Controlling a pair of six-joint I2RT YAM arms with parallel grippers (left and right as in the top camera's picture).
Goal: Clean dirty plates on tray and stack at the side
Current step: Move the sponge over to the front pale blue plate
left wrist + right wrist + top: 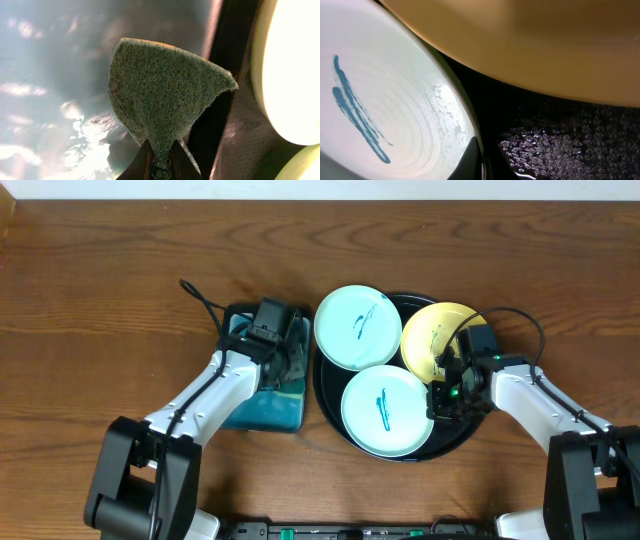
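Note:
The round black tray [462, 432] holds three plates. A mint-white plate [350, 328] with teal marks sits at the back left. A second marked mint-white plate [385, 410] lies at the front. The yellow plate [432, 338] leans tilted at the back right. My right gripper [444, 395] sits at the front plate's right rim; in the right wrist view its fingers [487, 160] close narrowly around that rim [395, 100], with the yellow plate [530, 40] above. My left gripper [161, 162] is shut on a green scouring pad [165, 95] over the basin.
A rectangular teal basin [262, 408] with water stands just left of the tray, under my left gripper [283, 360]. The tray floor [570, 150] is wet with droplets. Bare wooden table [100, 300] lies to the left and at the back.

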